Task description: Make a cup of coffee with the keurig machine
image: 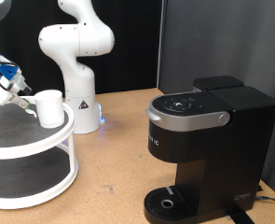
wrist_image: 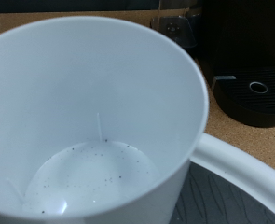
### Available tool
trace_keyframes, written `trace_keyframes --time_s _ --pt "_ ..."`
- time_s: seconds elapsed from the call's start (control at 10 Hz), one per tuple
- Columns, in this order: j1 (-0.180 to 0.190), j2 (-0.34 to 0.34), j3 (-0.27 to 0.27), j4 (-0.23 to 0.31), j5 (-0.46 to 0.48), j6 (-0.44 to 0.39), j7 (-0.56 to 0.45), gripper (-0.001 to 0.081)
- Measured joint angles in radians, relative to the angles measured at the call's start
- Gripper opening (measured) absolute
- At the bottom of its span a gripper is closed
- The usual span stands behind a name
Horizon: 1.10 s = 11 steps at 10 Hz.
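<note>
Claw (image: pixel 25 101) at the exterior view's left meets the cup (image: pixel 49 107), though we cannot tell whether it pinches it. We see the cup upright on the top tier of a white round shelf (image: pixel 44 140). Well apart, the keurig machine (image: pixel 207 140) stands on the table (image: pixel 109 159) at the right.

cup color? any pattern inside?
Plain white cup, no pattern; small dark specks on its inside bottom. Wrist view shows it best.
</note>
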Motion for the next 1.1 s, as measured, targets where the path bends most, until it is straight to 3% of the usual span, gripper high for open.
trace_keyframes --time_s 0.1,0.2,1.1 --pt "0.000 0.002 0.000 -0.006 -0.001 0.006 -0.002 0.0730" --pt "0.000 0.003 0.000 -0.011 -0.002 0.009 -0.002 0.0784" --pt "0.000 0.017 0.000 -0.053 -0.006 0.026 -0.018 0.0803"
